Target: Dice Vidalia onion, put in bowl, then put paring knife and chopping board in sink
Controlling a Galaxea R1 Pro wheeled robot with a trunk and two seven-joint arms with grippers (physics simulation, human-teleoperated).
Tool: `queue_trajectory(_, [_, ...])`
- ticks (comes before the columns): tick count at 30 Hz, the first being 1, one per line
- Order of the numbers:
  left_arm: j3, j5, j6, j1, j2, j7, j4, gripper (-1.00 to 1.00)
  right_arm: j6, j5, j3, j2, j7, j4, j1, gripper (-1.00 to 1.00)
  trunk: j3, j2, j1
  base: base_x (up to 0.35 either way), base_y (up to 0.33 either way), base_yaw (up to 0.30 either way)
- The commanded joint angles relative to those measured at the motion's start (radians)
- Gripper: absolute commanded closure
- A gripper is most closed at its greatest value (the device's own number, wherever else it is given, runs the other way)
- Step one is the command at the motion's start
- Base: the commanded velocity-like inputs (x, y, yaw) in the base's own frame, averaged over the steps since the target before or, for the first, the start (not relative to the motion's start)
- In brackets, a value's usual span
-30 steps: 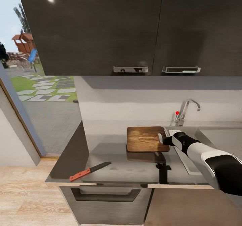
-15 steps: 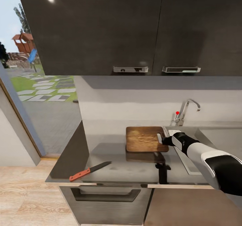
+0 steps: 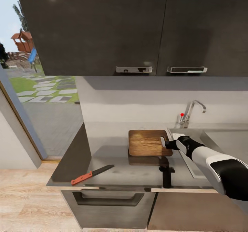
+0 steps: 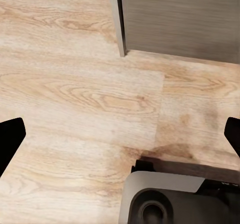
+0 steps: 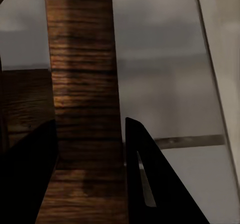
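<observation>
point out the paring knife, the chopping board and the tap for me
paring knife (image 3: pixel 92 174), head view, where the orange-red handle meets the dark blade
chopping board (image 3: pixel 146 143), head view, middle of its wooden top face
tap (image 3: pixel 191 110), head view, on the chrome spout's upright stretch

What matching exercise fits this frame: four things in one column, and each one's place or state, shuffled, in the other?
Things:
1. chopping board
2. paring knife
3. right claw
4. left claw

Places or states:
A. open, pointing down at the wood floor
B. lying flat near the front edge of the countertop
C. held off the countertop, beside the sink
D. shut on the board's right edge

Pairs: 1-C, 2-B, 3-D, 4-A
</observation>
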Motion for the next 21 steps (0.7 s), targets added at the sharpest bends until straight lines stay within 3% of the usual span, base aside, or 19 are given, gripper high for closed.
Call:
queue_trajectory(1, [0.001, 0.0, -0.001, 0.0, 0.0, 0.0, -0.001, -1.0, 0.006, -0.008, 0.007, -0.001, 0.002, -0.002, 0.001, 1.0, -0.003, -0.002, 0.001, 0.0, 0.0, 0.0])
queue_trajectory(21, [0.001, 0.0, -0.001, 0.0, 0.001, 0.0, -0.001, -1.0, 0.007, -0.008, 0.007, 0.006, 0.003, -0.002, 0.008, 1.0, -0.026, -0.002, 0.001, 0.0, 0.0, 0.0])
